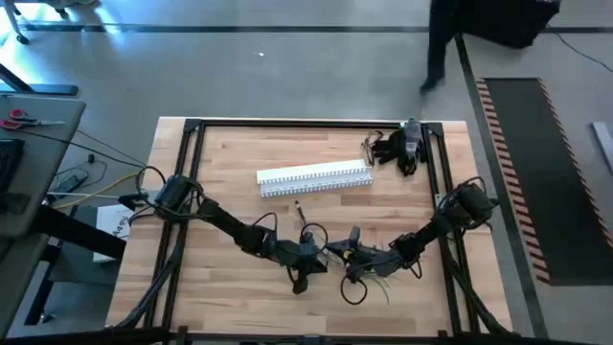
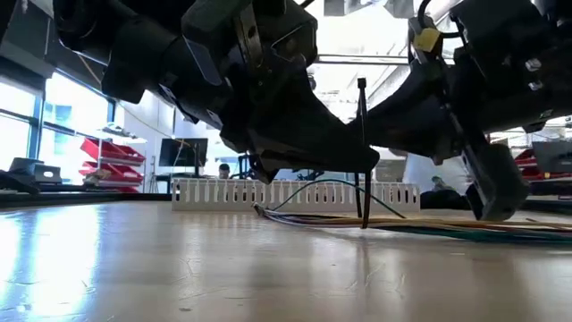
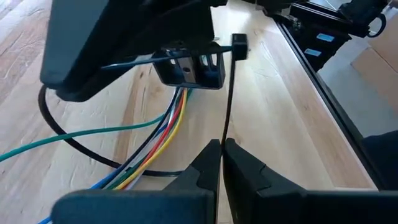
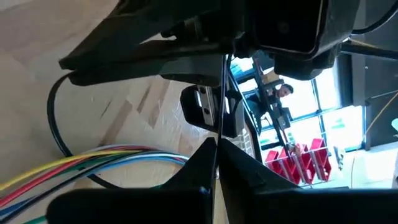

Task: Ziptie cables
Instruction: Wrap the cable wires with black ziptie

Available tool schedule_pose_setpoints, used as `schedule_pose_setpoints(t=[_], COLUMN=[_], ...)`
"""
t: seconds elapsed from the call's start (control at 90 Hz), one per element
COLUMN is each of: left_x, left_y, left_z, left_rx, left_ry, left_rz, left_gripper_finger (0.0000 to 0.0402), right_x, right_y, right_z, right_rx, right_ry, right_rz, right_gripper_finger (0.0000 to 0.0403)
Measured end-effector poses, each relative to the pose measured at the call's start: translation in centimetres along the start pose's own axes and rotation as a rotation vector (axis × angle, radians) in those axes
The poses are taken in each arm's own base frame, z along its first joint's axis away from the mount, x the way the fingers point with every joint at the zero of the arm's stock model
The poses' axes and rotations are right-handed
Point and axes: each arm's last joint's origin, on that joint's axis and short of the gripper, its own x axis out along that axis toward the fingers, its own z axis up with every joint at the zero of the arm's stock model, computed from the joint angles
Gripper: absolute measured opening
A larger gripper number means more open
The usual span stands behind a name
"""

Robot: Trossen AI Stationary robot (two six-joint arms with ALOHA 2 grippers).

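Daylight from the tall bright windows [image 2: 27,116] at the room's back floods the low view, so the two dark arm bodies hang as near-black silhouettes and the pale wooden table top [image 2: 179,268] carries a broad glossy sheen, soft and out of focus nearest the camera. From above, the light is even and rather flat, with only faint shadows under the arms. Both wrist views are blurred up close, and the blown-out window [image 4: 336,106] perhaps hides detail there.

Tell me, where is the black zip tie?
In the low view the black zip tie stands upright between the two grippers near the table's front middle, over the cables, with the white slotted channel behind it.
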Motion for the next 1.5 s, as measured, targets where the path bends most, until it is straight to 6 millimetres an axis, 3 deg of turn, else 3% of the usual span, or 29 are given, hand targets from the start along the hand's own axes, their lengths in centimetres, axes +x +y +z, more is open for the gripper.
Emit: schedule_pose_setpoints(t=[0.633, 1.5], left_x=[0.00, 0.00], left_y=[0.00, -0.24], left_z=[0.00, 0.14], left_rx=[0.000, -0.038], left_ry=[0.000, 0.003], left_rz=[0.000, -0.063], left_gripper_finger=[0.0000, 0.0000], right_x=[-0.06, 0.29], right_y=[-0.10, -0.83], right_z=[0.31, 0.36], right_rx=[-0.027, -0.237], right_ry=[-0.048, -0.053], right_rz=[0.009, -0.046], right_gripper_finger=[0.0000, 0.0000])
